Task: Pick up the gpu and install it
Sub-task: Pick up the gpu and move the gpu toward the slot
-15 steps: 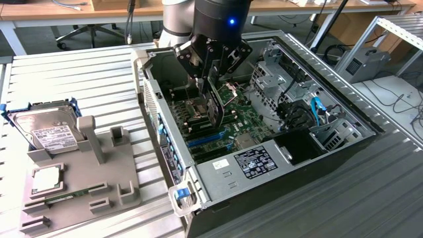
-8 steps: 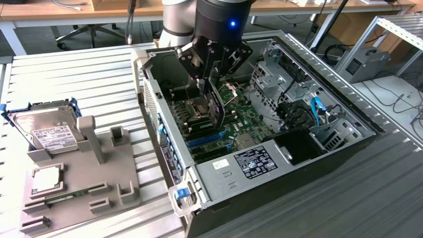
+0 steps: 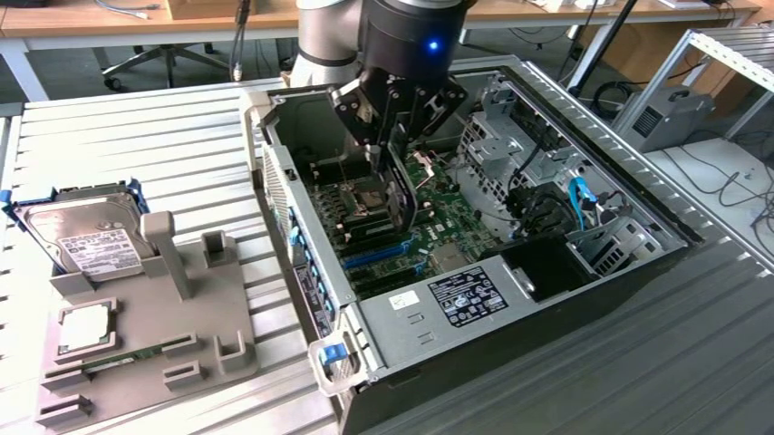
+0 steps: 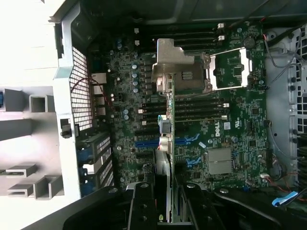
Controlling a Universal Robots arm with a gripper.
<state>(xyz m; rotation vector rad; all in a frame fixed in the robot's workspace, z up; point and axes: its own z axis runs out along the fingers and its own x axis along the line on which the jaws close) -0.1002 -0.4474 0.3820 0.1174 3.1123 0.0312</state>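
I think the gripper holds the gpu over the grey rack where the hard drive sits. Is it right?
Not quite: the gripper holds the gpu over the motherboard inside the open computer case, as the exterior view shows.

Worktop (image 3: 145, 136): pale ridged metal slats.
Desks (image 3: 72, 18): wooden tops on white legs, beyond the worktop's far edge.
Chair base (image 3: 151, 59): wheeled, under the desks.
Floor (image 3: 67, 72): grey.
Rack (image 3: 726, 45): metal frame off the exterior view's right edge, with loose cables (image 3: 738, 186) nearby.
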